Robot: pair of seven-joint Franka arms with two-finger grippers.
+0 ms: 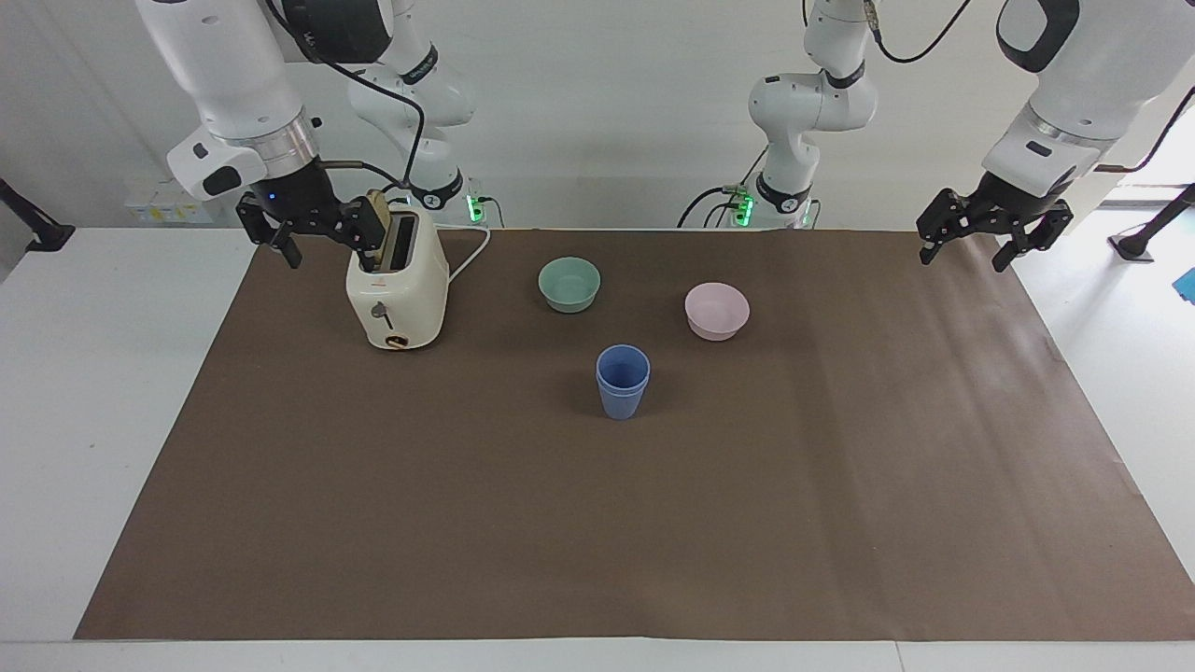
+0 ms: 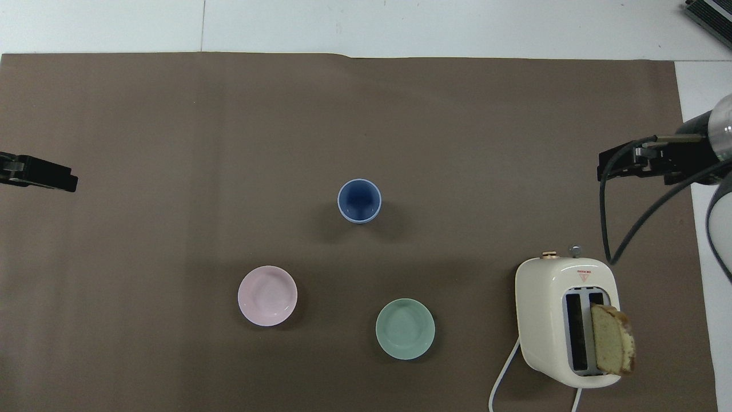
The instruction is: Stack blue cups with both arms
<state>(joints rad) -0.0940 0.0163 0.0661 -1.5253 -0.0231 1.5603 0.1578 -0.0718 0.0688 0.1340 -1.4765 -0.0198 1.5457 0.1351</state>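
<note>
Cups (image 1: 623, 381) (image 2: 359, 200): two matte blue tapered tumblers, nested one in the other, upright near the middle of the brown paper mat (image 1: 597, 523) (image 2: 171, 114). Both rims show as a double lip. Farther from the robots than both bowls.

Green bowl (image 1: 569, 283) (image 2: 405, 328): round, smooth, shallow, pale green; beside the toaster.

Pink bowl (image 1: 716, 310) (image 2: 267, 295): same shape, pale pink; toward the left arm's end.

Toaster (image 1: 397, 294) (image 2: 566, 320): cream, glossy, rounded two-slot body, white cord; a bread slice (image 1: 376, 243) (image 2: 612, 346) stands in one slot.

Right gripper (image 1: 313, 224) (image 2: 640, 163): black, fingers spread wide, holding nothing, in the air over the mat's edge by the toaster.

Left gripper (image 1: 994, 229) (image 2: 40, 174): black, fingers spread wide, holding nothing, over the mat's edge at its own end.
</note>
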